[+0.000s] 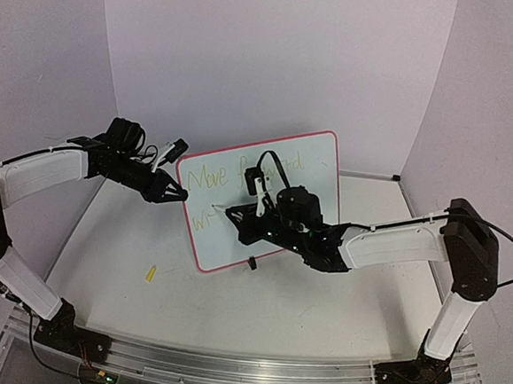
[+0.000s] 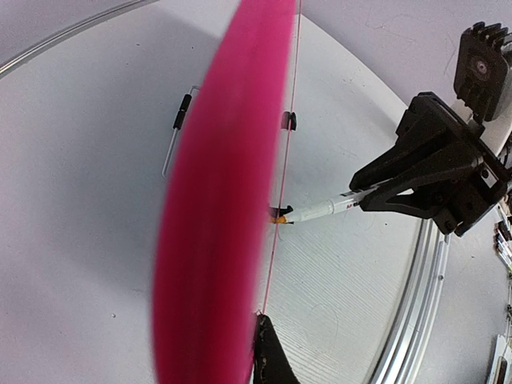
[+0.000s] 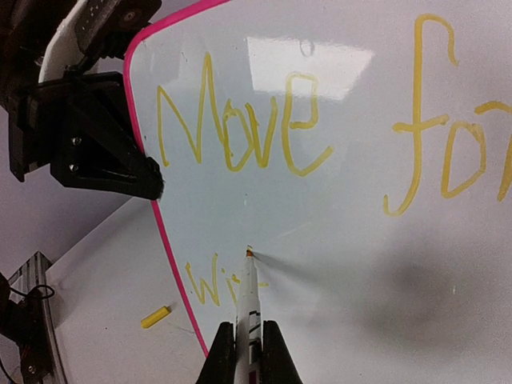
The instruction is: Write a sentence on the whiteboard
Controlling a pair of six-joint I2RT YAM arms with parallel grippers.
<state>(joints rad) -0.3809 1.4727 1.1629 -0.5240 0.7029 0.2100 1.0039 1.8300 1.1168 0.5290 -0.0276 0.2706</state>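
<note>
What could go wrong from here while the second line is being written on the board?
1. The left gripper clamps the whiteboard only at its left rim, so pressure from the marker could pivot the board and distort the strokes.
2. The right gripper works low, and its arm crosses the board's face in the top view. It might brush the sentence and smear the ink.
</note>
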